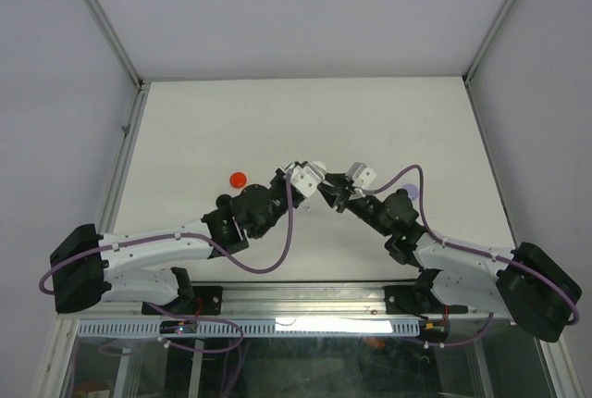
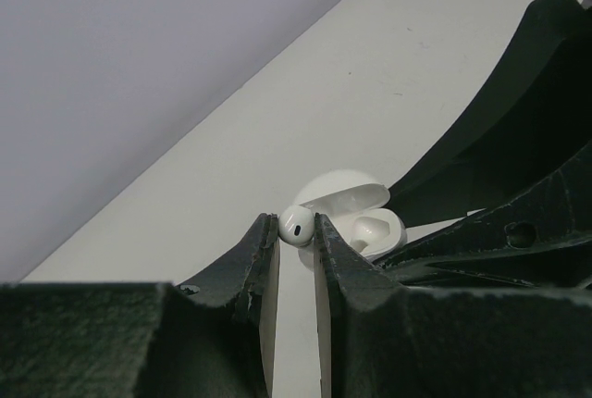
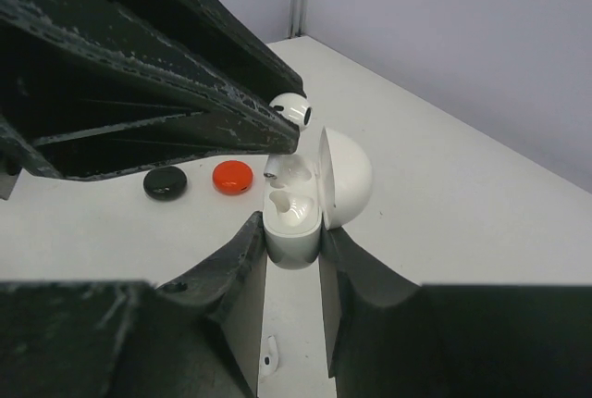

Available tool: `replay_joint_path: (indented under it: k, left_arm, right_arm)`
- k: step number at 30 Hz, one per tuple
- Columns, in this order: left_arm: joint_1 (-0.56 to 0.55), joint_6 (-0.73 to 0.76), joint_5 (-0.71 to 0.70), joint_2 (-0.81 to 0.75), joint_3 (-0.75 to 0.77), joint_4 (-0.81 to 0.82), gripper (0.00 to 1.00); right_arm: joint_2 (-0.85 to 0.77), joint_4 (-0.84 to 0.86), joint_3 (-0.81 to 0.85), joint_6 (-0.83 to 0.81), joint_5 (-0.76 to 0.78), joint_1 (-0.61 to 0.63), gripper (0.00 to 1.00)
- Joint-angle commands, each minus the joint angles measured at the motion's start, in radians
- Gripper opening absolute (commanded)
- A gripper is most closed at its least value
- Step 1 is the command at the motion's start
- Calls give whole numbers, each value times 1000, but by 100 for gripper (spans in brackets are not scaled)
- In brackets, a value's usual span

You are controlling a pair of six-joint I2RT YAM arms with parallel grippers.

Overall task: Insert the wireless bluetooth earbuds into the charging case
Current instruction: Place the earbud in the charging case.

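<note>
My right gripper (image 3: 293, 231) is shut on the base of an open white charging case (image 3: 294, 222), whose lid (image 3: 346, 176) is swung up to the right. Its two moulded slots look empty. My left gripper (image 2: 296, 227) is shut on a white earbud (image 2: 297, 226) and holds it just above the case's far slot. The case (image 2: 359, 219) shows right behind the bud, and the bud (image 3: 291, 109) shows over the case in the right wrist view. A second white earbud (image 3: 269, 356) lies on the table under my right gripper. In the top view the left gripper (image 1: 319, 185) and right gripper (image 1: 339, 192) meet mid-table.
A round red case (image 3: 231, 177) and a round black case (image 3: 166, 181) lie on the table beyond the white case; the red one (image 1: 239, 179) is left of the grippers. A pale lavender round thing (image 1: 410, 192) peeks out beside the right arm. Walls enclose the white table (image 1: 305, 120).
</note>
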Motion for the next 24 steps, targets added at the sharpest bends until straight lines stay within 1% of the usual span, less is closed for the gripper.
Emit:
replay_joint_path:
  k: [1,15,24]
  left_arm:
    - [-14,41,9,13,24,63,12]
    - [-41,65,2,18,16,40,12]
    - [-64,27,11,-1,25,-21,17]
  right_arm:
    - [-33,51,38,4,-4,8,12]
    - [-51,41,34,-1,13,8,12]
    - [-48,40,30,-5,29,8,12]
